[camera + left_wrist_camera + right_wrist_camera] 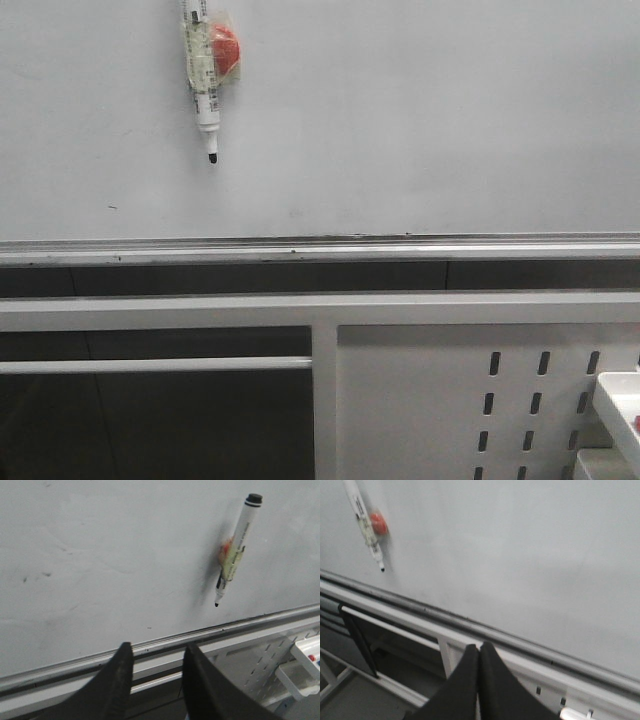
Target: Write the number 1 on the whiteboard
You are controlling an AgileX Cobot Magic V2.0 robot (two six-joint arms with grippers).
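The whiteboard (400, 120) fills the upper frame with a marker (203, 85) stuck at its upper left, no stroke visible; left tool (157, 660) apart, right tool (479, 655) together, both empty.

Whiteboard (420, 110) above silver rail (320, 248), marker (203, 75) seemingly stuck by red magnet (226, 48).
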